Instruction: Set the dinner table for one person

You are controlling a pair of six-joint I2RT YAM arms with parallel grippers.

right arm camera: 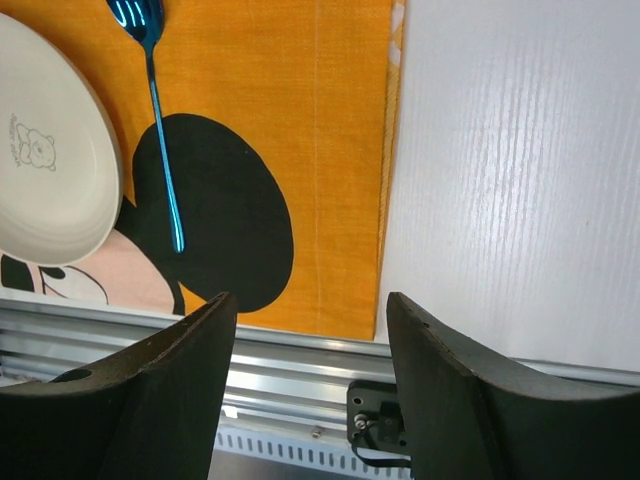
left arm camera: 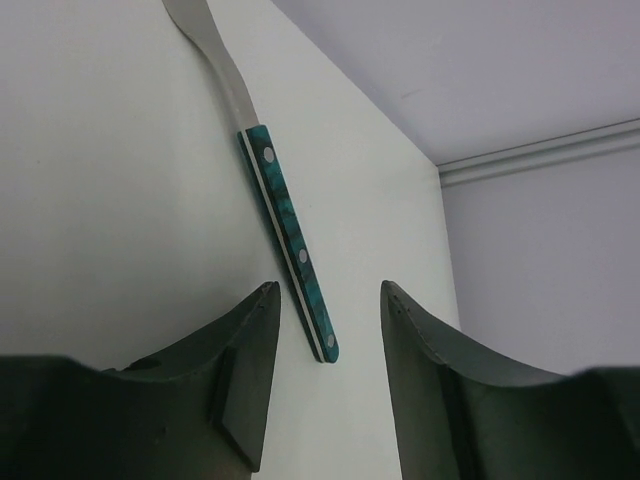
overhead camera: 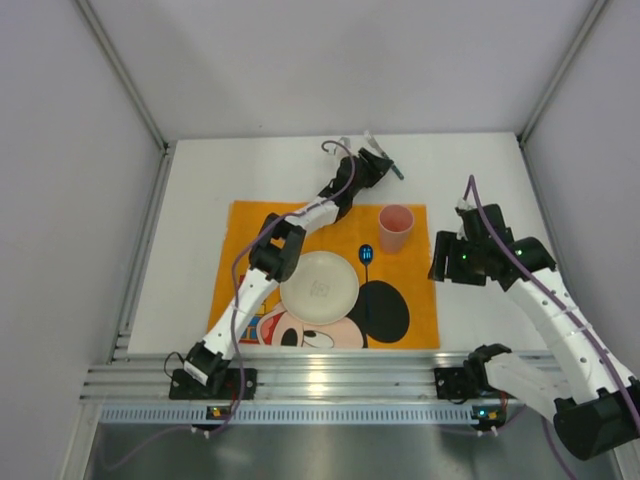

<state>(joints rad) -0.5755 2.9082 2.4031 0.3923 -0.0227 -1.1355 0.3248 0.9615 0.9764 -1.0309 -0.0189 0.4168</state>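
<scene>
A knife with a teal riveted handle lies on the white dinner table at its far side, past the orange Mickey Mouse mat. My left gripper is open, and the butt of the handle lies between its fingertips without touching them. From above, the left gripper hovers over the knife. A cream plate, a pink cup and a blue spoon sit on the mat. My right gripper is open and empty by the mat's right edge.
In the right wrist view, the right gripper hangs above the mat's near right corner, with the spoon and plate to its left. A ribbed aluminium rail borders the near edge. White walls enclose the table.
</scene>
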